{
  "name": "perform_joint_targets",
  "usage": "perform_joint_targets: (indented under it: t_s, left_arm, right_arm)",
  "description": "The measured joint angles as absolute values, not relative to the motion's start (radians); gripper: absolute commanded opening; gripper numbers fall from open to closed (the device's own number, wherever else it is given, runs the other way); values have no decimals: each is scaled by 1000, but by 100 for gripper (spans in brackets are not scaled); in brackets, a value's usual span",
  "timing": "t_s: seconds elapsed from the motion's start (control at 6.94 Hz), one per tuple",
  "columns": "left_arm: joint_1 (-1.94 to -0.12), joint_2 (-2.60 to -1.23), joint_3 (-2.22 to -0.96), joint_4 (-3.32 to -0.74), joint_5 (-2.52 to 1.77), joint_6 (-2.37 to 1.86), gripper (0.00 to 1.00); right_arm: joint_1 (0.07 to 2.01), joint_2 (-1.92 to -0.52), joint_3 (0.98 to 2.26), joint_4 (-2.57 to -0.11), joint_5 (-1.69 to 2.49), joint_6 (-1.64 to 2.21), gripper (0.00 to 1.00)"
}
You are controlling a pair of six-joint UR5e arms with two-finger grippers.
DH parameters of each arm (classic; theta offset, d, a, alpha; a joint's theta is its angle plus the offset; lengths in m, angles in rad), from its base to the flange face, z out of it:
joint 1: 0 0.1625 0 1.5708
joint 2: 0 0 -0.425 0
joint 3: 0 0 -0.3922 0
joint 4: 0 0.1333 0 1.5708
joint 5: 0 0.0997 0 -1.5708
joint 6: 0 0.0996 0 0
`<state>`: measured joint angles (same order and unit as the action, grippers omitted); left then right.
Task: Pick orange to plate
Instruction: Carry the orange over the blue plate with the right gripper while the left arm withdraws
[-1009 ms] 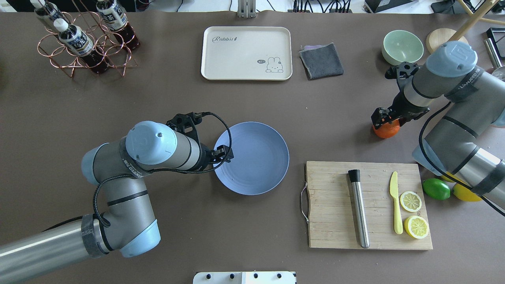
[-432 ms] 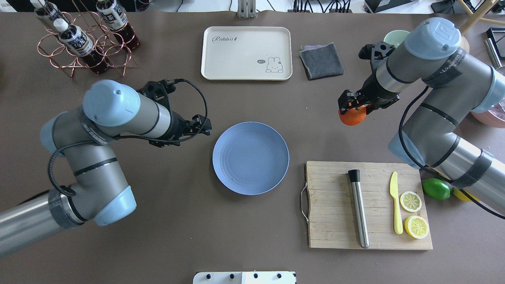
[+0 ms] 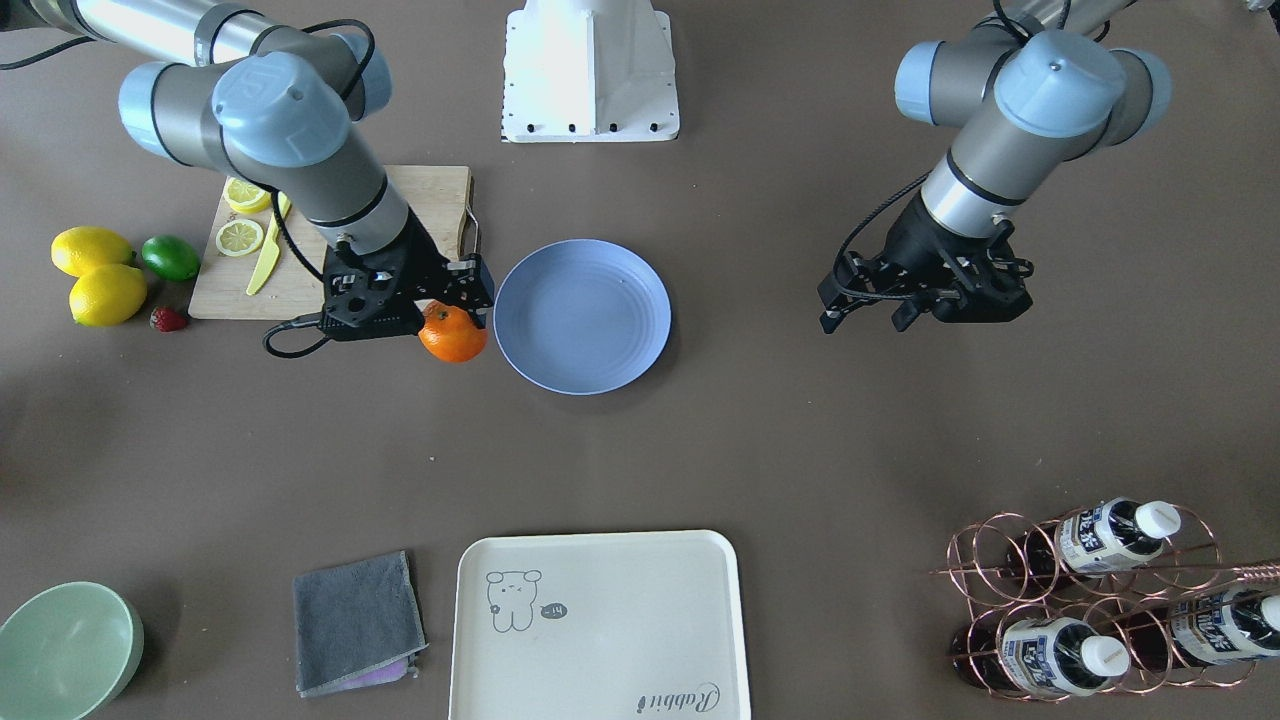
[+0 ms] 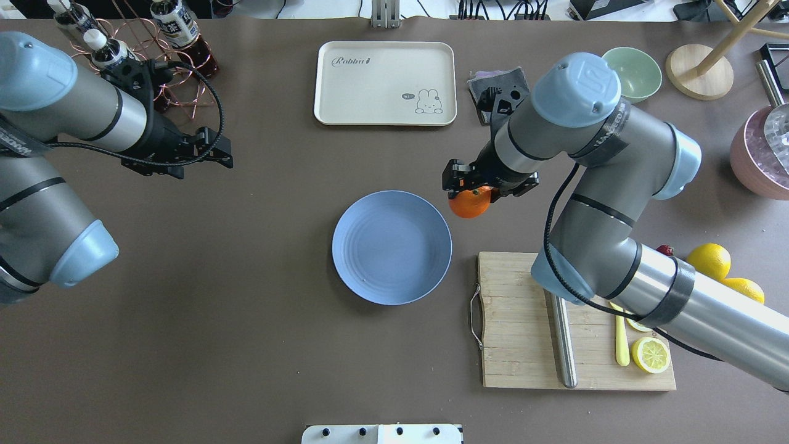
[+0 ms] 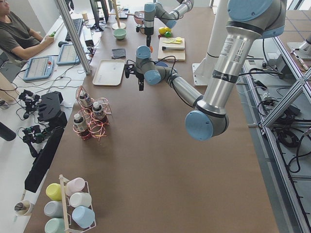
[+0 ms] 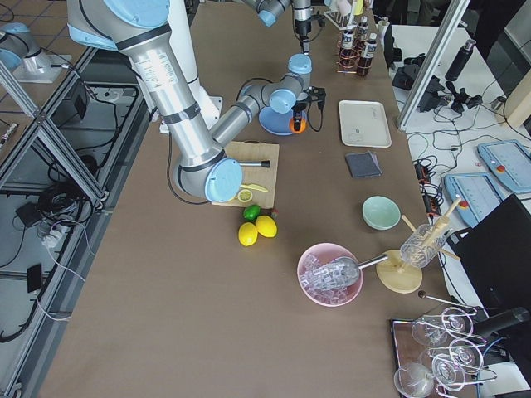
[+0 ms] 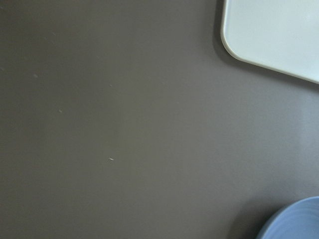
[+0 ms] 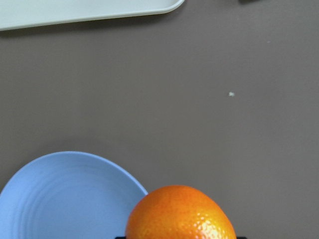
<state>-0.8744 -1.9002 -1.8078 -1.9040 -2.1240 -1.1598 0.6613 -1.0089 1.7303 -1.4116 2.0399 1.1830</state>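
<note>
The orange [image 4: 471, 206] hangs above the table just off the plate's right rim, and my right gripper [image 4: 470, 192] is shut on it from above. The front view puts this orange [image 3: 453, 336] at the edge of the periwinkle plate [image 3: 582, 316], still outside it. In the right wrist view the orange [image 8: 179, 214] fills the bottom edge with the plate [image 8: 65, 199] at lower left. The plate [image 4: 392, 246] lies bare at the table's centre. My left gripper [image 4: 220, 148] hovers open and holds nothing, far to the plate's left, near the bottle rack.
A wooden cutting board [image 4: 524, 320] with a steel tube, a yellow knife and lemon slices lies right of the plate. Lemons [image 4: 709, 260] sit beyond it. At the back stand a cream tray [image 4: 385, 83], a grey cloth, a green bowl [image 4: 635, 73] and a copper bottle rack [image 4: 179, 37].
My right gripper has carried the orange leftward from the table's right side to the plate's rim. My left arm has pulled back and left, away from the plate.
</note>
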Motion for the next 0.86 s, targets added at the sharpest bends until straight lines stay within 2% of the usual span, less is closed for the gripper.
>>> perform_joint_targets:
  t_s: [0.43,0.58,0.72,0.86]
  left_arm:
    - [-959,-1863,-1813,-1899,-2146,-1101,97]
    - [-973,-1846,-1821,-1899,-2147,-1100,97]
    - [-978,-1837,-1829,-1899,-2147,-1100,97]
    - [-980,-1833,-1834,-1899,-2147,-1100,97]
  right_arm:
    - [501,-931,1686,-1408,1909,1278,0]
    - [477,-913,1659,-1403,1886,1286,4]
    - [464,-905,1641,-1402,1875,1290,21]
    - [459,-900,1628,-1401,1870,1290,87]
